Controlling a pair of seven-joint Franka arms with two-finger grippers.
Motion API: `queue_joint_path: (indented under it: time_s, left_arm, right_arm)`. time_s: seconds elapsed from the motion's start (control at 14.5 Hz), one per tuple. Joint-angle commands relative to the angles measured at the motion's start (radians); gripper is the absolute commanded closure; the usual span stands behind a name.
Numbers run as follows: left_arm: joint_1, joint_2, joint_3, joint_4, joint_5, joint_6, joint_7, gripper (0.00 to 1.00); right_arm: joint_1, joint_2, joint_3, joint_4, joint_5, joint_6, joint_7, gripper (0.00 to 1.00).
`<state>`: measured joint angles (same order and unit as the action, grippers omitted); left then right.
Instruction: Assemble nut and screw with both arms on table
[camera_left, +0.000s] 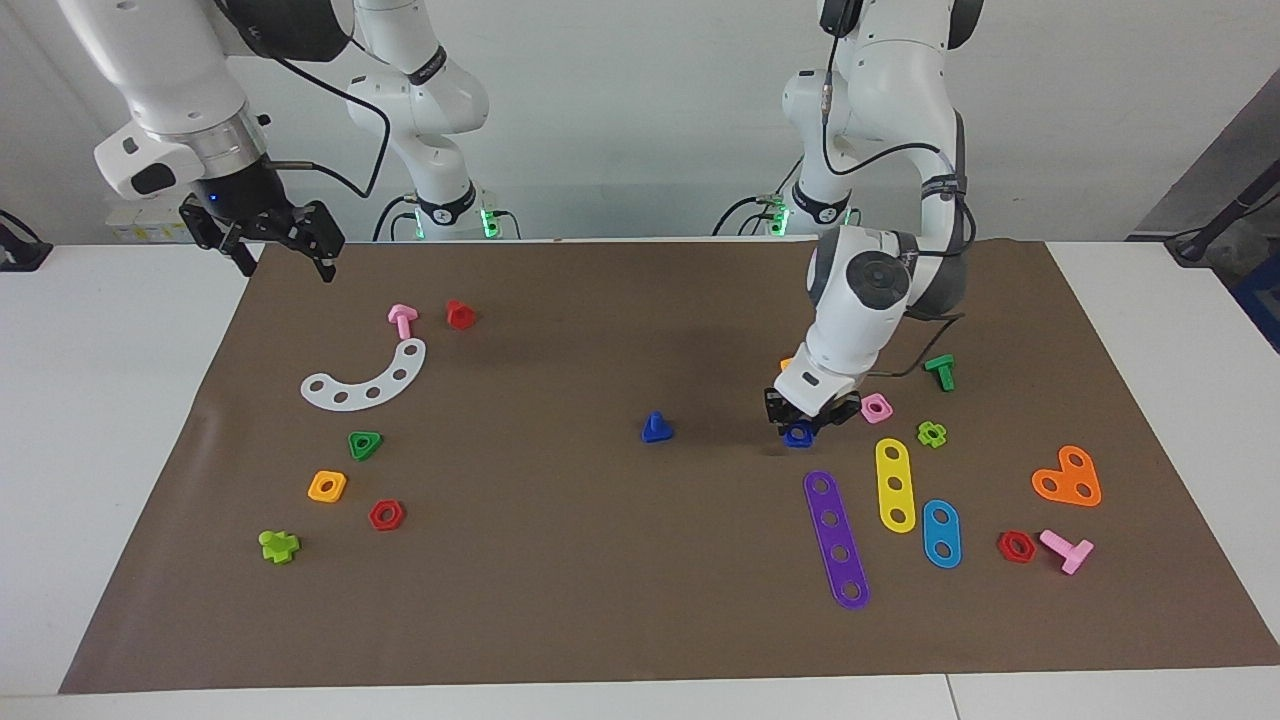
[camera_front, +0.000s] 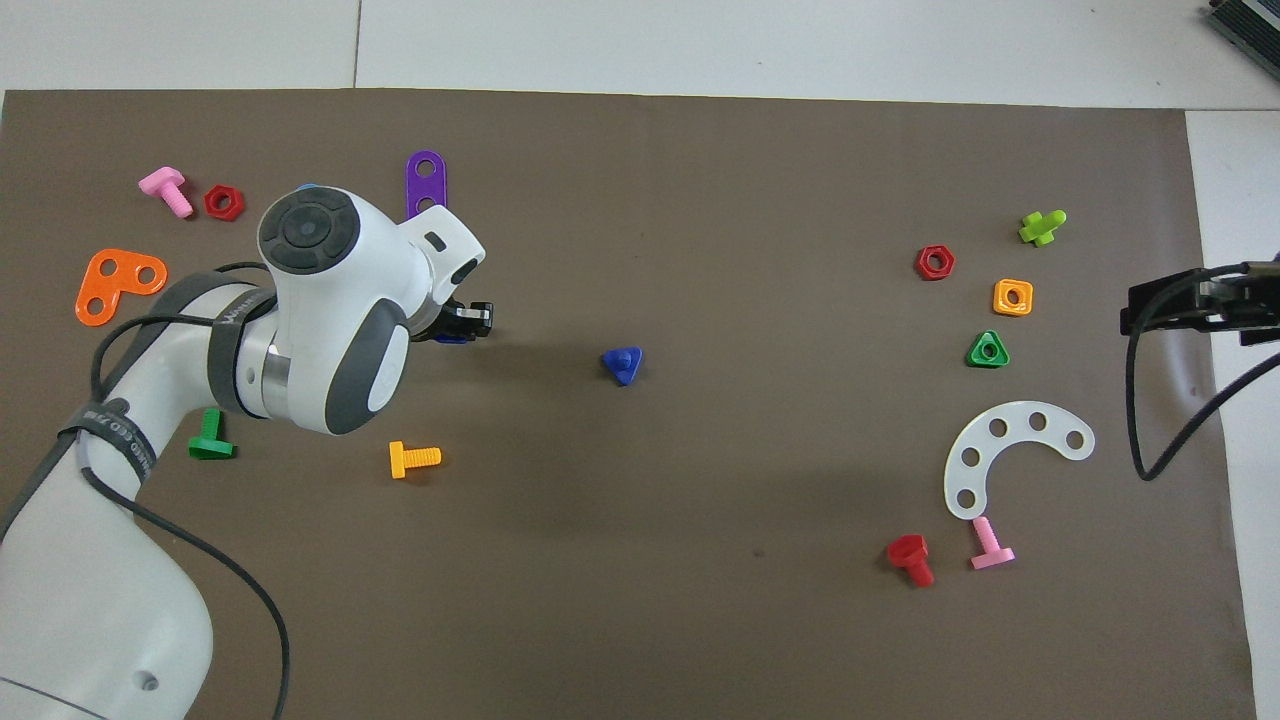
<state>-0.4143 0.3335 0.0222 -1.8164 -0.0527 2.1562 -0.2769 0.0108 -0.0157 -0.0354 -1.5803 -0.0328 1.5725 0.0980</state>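
Right gripper (camera_left: 283, 250): waiting, jaws spread, above the bench (camera_left: 120, 400) edge at 10 o'clock. Screw (camera_left: 656, 428): head-down mid-mat, shaft up, untouched. Left gripper (camera_left: 808, 420): down at 3 o'clock, jaws straddling the nut (camera_left: 798, 434), grip uncertain; step judged nut pickup; next, lift, carry toward screw.

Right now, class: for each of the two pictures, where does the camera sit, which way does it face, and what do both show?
Facing view: high across the table, looking at the robots; both arms show, the left end effector low at the blue nut, the right end effector waiting over the mat's edge.
Overhead view: above the robots' end, looking steeply down; left arm and the right end effector show.
Both share the screw.
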Motion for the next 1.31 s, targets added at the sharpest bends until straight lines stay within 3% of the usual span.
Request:
queue_joint_path:
  time_s: [0.0,0.62,1.24]
  left_arm:
    - [-0.081,0.047,0.019,0.115,-0.013,-0.091,-0.123,0.82]
    - [-0.238,0.153,0.018,0.281,-0.070,-0.096,-0.370,0.84]
    - [-0.268,0.160,0.018,0.269,-0.073,-0.091,-0.380,0.85]
  right_arm:
    - [0.003,0.003,0.006,0.006,0.001,-0.006,0.037,0.00]
    - [0.001,-0.004,0.006,-0.012,0.004,-0.008,0.035,0.00]
    - [0.001,-0.004,0.006,-0.012,0.004,-0.011,0.028,0.00]
